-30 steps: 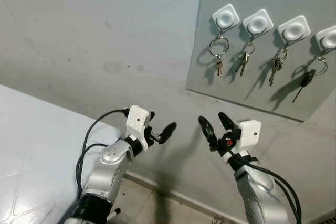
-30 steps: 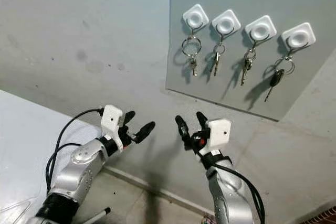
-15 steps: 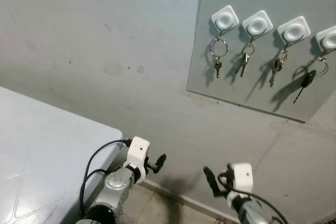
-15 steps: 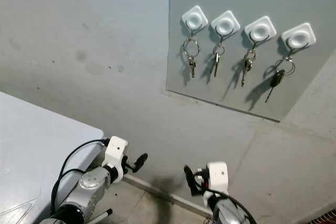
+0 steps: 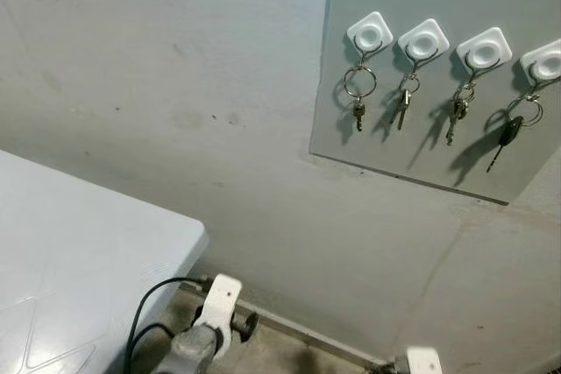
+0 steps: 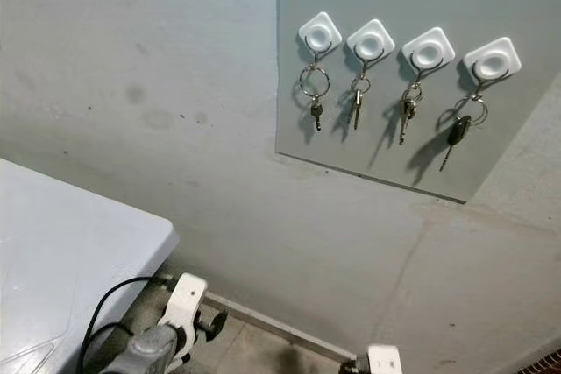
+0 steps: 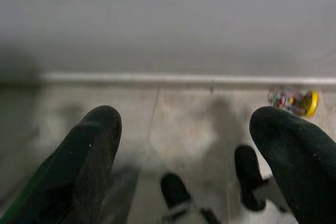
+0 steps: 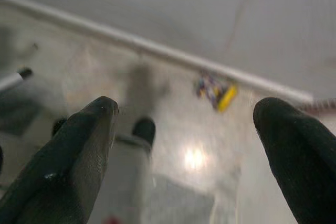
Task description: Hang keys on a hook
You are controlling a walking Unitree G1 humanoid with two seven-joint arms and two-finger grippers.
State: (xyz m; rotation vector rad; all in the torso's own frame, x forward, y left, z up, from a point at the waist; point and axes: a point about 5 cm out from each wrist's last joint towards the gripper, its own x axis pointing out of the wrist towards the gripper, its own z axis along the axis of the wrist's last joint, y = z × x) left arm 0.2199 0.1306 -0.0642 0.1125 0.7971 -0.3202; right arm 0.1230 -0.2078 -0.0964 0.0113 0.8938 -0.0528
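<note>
Grey wall ahead with a grey backing panel carrying four white square hooks. Each hook has something on it: a key ring with a small key on the first, keys on the second, a key bunch on the third, a black car key on the fourth. White table at lower left.

Change over the last second: both arms dropped from chest height to the bottom edge of frame. Left gripper is now lowered, fingers apart, nothing between them. Right gripper likewise, fingers spread and empty. Both wrist views show floor, skirting board and a small yellow multicoloured object by the wall.

Read: keys are hung, arms retracting. Task looks complete.
</note>
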